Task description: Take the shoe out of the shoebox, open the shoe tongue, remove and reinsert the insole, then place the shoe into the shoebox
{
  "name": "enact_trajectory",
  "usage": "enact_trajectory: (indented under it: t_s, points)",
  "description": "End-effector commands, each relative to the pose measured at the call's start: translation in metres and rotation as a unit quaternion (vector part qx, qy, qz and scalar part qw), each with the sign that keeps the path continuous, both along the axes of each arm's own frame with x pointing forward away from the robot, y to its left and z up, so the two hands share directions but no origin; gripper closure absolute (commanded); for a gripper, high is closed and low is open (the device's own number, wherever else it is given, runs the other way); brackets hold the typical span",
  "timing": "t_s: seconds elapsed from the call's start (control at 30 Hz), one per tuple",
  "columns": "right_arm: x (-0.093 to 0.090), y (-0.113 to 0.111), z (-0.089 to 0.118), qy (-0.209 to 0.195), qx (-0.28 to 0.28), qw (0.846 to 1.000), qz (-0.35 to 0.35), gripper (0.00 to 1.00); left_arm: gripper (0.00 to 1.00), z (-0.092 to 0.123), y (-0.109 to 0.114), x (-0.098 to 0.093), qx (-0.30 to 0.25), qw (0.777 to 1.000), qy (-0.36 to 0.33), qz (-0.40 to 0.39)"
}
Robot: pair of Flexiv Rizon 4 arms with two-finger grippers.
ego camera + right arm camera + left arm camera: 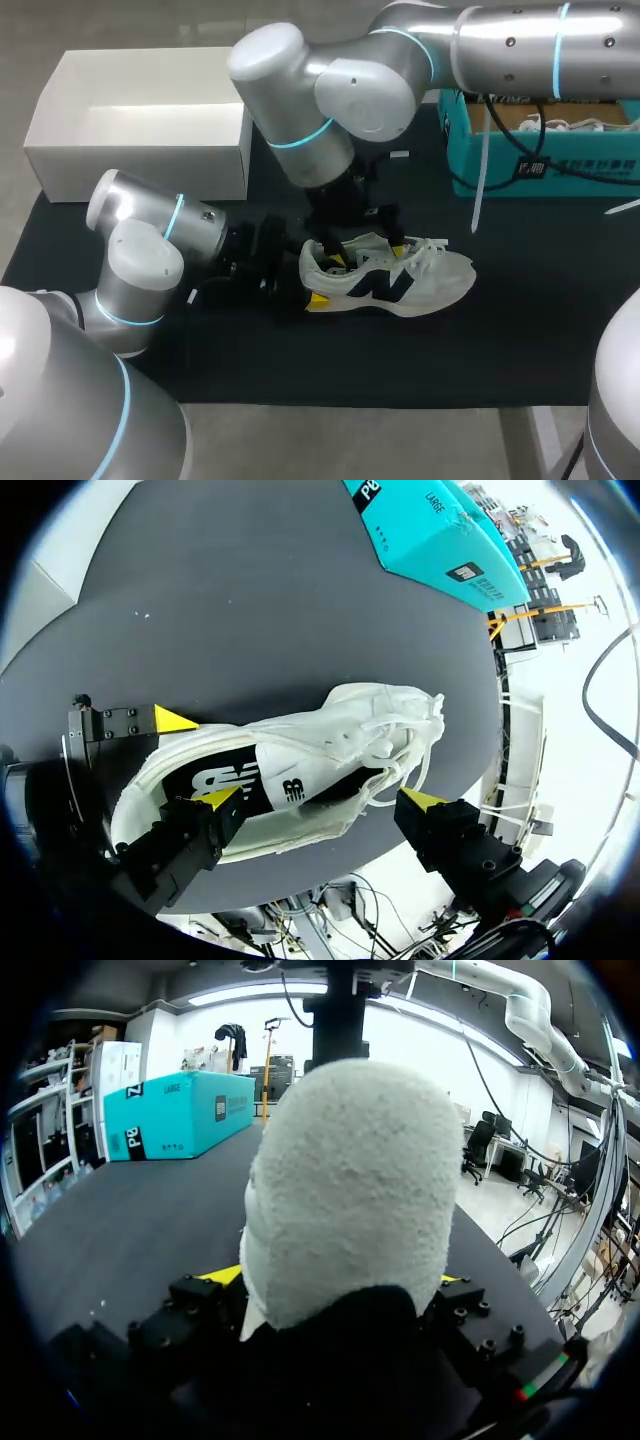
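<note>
Closest to any lens is the pale grey suede heel of the white lace-up sneaker (350,1180). It fills the left wrist view, standing between the two yellow-tipped fingers (222,1275) of the left hand (335,1278). One tip shows at each flank of the heel and both appear to bear on it, so the left hand pinches the sneaker by its heel.

From the head view the sneaker (430,285) stands on its sole on the black-topped table (520,340). A dark marking on its side faces the camera, its laces are loose, and its toe points away from the left hand. The silver left arm (140,260) comes up to the sneaker from its heel end. The silver right arm (340,90) reaches across from the toe end and hangs over the sneaker's opening.

In the right wrist view the sneaker lies under the right hand (320,798), whose fingers (222,800) are spread wide. One tip is by the marked side near the heel, the other out by the loose laces; whether either touches is unclear.

Beyond the sneaker's far side, toward its heel end and well apart from it, sits an open white cardboard box (140,150). A teal cardboard box (540,165) stands past the toe end, also on the far side, with white laces showing inside.
</note>
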State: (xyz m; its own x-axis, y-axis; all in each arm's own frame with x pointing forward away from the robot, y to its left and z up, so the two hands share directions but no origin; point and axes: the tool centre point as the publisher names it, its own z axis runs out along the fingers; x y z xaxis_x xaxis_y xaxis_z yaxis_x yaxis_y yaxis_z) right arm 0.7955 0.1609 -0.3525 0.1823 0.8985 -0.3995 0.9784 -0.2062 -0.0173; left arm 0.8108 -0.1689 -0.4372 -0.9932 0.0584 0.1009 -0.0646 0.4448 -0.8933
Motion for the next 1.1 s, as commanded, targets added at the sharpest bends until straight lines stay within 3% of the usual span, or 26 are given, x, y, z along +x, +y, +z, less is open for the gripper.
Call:
enact_trajectory:
  t_s: [0.03,0.27,0.3,0.37,0.47,0.57,0.8,0.93,1.03,1.1]
  points:
    - [0.001,0.002,-0.007,0.006,-0.019,1.0,-0.001,0.0,1.0,-0.003,0.002,0.0,0.002,1.0,0.0,0.0]
    - [0.001,-0.015,-0.008,0.011,-0.034,0.999,-0.023,0.0,1.0,-0.003,0.002,0.0,0.002,1.0,0.0,0.0]
    - [0.0,-0.018,-0.006,0.009,-0.036,0.999,-0.027,0.06,1.0,-0.003,0.002,0.0,0.002,1.0,0.0,0.0]
    - [0.0,-0.024,-0.002,0.006,-0.037,0.999,-0.034,0.31,1.0,-0.003,0.002,0.0,0.002,1.0,0.0,0.0]
    - [-0.002,-0.031,0.003,-0.002,-0.039,0.998,-0.043,0.51,1.0,-0.003,0.002,0.0,0.002,1.0,0.0,0.0]
    - [-0.003,-0.032,0.009,-0.009,-0.037,0.998,-0.047,0.58,1.0,-0.003,0.002,0.0,0.002,1.0,0.0,0.0]
    - [-0.002,-0.034,0.016,-0.019,-0.036,0.998,-0.048,0.62,1.0,-0.003,0.002,0.0,0.002,1.0,0.0,0.0]
    - [0.001,-0.037,0.02,-0.026,-0.032,0.998,-0.053,0.77,1.0,-0.003,0.002,0.0,0.002,1.0,0.0,0.0]
    - [0.002,-0.041,0.024,-0.031,-0.027,0.998,-0.057,1.0,1.0,-0.003,0.002,0.0,0.002,1.0,0.0,0.0]
    - [0.004,-0.043,0.026,-0.033,-0.019,0.997,-0.06,1.0,1.0,-0.003,0.002,0.0,0.002,1.0,0.0,0.0]
